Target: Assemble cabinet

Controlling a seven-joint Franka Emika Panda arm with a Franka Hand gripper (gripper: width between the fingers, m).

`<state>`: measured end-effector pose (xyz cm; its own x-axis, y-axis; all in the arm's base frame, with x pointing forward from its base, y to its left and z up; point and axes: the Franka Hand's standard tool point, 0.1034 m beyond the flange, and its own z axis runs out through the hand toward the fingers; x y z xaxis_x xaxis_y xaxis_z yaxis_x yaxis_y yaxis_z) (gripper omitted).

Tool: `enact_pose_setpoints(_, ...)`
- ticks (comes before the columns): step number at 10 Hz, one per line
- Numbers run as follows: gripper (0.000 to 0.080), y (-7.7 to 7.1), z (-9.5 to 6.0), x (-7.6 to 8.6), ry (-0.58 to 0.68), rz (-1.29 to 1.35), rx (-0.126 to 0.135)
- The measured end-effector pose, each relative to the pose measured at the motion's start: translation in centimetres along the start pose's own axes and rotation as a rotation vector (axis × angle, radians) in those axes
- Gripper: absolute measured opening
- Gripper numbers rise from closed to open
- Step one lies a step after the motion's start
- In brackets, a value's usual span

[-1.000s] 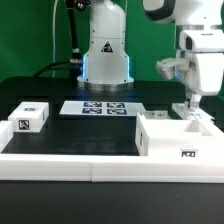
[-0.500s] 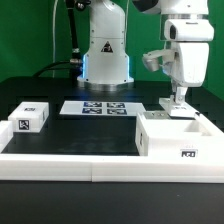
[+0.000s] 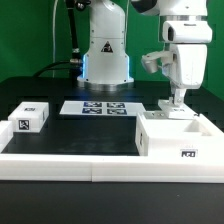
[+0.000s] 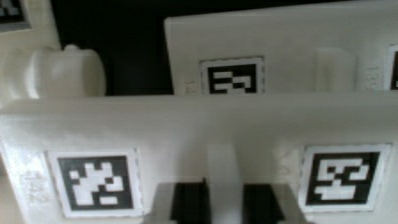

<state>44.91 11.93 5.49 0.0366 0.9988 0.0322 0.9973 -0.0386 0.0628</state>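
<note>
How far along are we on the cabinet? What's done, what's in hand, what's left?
Done: little that shows. The cabinet body stands open-topped at the exterior view's right; whether any panel is fitted, I cannot tell. In hand: the gripper hangs at the body's rear wall; whether it grips is unclear. Left: a small tagged panel lies loose at the exterior view's left, apart from the body.
</note>
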Motion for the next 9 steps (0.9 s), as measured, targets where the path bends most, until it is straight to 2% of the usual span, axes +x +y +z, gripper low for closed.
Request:
enact_pose_setpoints(3,0.0070,0.6,-0.2,0.1,0.002,0.004,-0.009)
enact_pose_setpoints(7,0.0070,0.6,-0.2,0.0,0.002,0.007,-0.008)
enact_pose_setpoints(9,0.0070,1.2,-0.2,-0.2,0.001,0.012,-0.009)
